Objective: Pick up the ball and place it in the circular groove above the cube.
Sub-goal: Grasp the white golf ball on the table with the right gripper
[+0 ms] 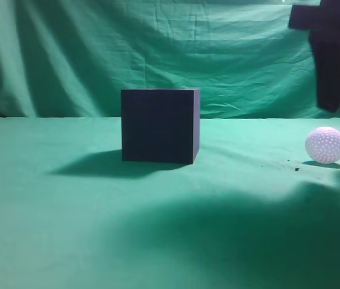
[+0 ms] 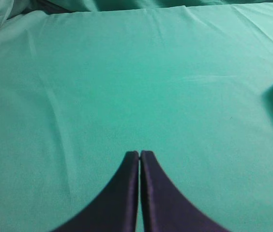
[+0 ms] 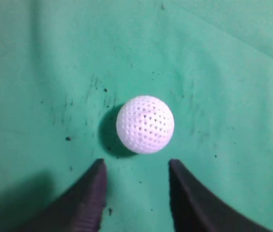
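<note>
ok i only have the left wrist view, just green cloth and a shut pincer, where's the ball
Observer: The ball lies on the cloth at the far right of the exterior view, apart from the cube.
Operator: is the right pincer on it
Observer: No. In the right wrist view the right pincer is open, with the ball just beyond its tips, untouched.
Operator: anything on top of the cube
Observer: Nothing shows above its top edge; the exterior camera sits too low to show the groove.
</note>
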Robot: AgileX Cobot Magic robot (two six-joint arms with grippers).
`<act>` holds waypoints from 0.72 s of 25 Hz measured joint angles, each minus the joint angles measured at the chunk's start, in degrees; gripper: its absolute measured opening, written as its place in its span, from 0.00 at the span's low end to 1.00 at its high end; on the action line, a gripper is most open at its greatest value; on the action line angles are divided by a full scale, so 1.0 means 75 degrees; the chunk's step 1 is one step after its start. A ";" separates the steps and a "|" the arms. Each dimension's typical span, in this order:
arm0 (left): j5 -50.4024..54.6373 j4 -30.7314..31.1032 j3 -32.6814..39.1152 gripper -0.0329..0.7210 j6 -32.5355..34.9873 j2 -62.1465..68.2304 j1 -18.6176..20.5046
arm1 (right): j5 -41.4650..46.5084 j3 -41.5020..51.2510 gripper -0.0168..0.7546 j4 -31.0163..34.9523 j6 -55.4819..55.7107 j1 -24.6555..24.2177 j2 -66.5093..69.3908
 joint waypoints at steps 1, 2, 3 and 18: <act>0.0000 0.0000 0.0000 0.04 0.0000 0.0000 0.0000 | -0.0030 -0.0066 0.43 -0.0018 0.0087 0.0000 0.0149; 0.0000 0.0000 0.0000 0.04 0.0000 0.0000 0.0000 | -0.0106 -0.0119 0.52 -0.0018 0.0210 0.0000 0.0285; 0.0000 0.0000 0.0000 0.04 0.0000 0.0000 0.0000 | -0.0178 -0.0151 0.62 -0.0036 0.0362 0.0000 0.0394; 0.0000 0.0000 0.0000 0.04 0.0000 0.0000 0.0000 | -0.1237 -0.0223 0.70 -0.0222 0.1278 0.0000 0.1550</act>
